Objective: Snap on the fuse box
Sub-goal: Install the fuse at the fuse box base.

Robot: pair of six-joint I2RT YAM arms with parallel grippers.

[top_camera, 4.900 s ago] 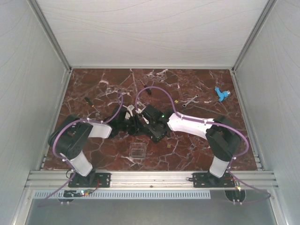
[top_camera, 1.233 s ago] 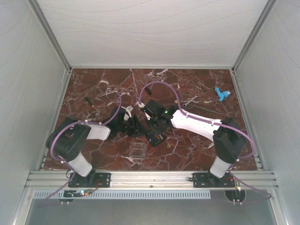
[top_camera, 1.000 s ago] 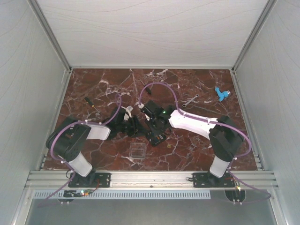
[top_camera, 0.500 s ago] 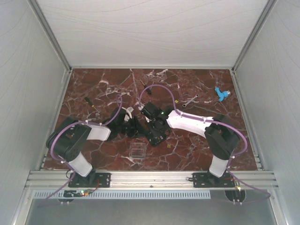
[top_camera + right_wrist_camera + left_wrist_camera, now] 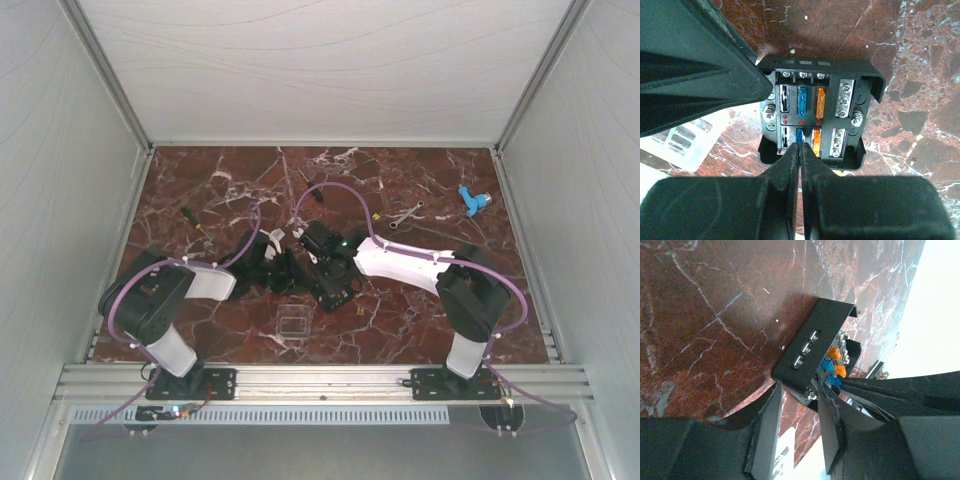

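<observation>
The right gripper (image 5: 800,145) has its two black fingers pressed fully together, their tips touching a blue blade fuse (image 5: 799,134) in the near row of the small square black plastic fuse box (image 5: 829,117); whether the fuse is actually pinched cannot be told. The box lies face up and uncovered near the middle of the red-brown white-veined marble tabletop (image 5: 420,300), showing a second blue fuse (image 5: 803,100), two orange fuses (image 5: 820,102) and silver screw terminals (image 5: 845,100). The left gripper (image 5: 800,390) comes in from the opposite side, its fingers (image 5: 767,425) partly spread and clamped on the near end of the box (image 5: 815,335); in the right wrist view its dark body crowds the box's left corner. From above, both wrists meet over the box (image 5: 338,288) and hide most of it, a green light glowing on the right one. The clear colourless square plastic lid (image 5: 293,323) lies flat on the marble nearer the arm bases, to the box's near left and apart from it. A tiny yellow piece (image 5: 360,311) sits just beside the box. Bare marble stretches beyond the grippers toward the back wall. Well apart along the far side lie a small black-handled screwdriver (image 5: 193,222) on the left, a silver wrench (image 5: 405,214) and a blue plastic fitting (image 5: 473,200) on the right. Purple cables (image 5: 330,190) arch over both arms, white panel walls (image 5: 90,200) close three sides, and an aluminium rail (image 5: 320,380) edges the near side.
</observation>
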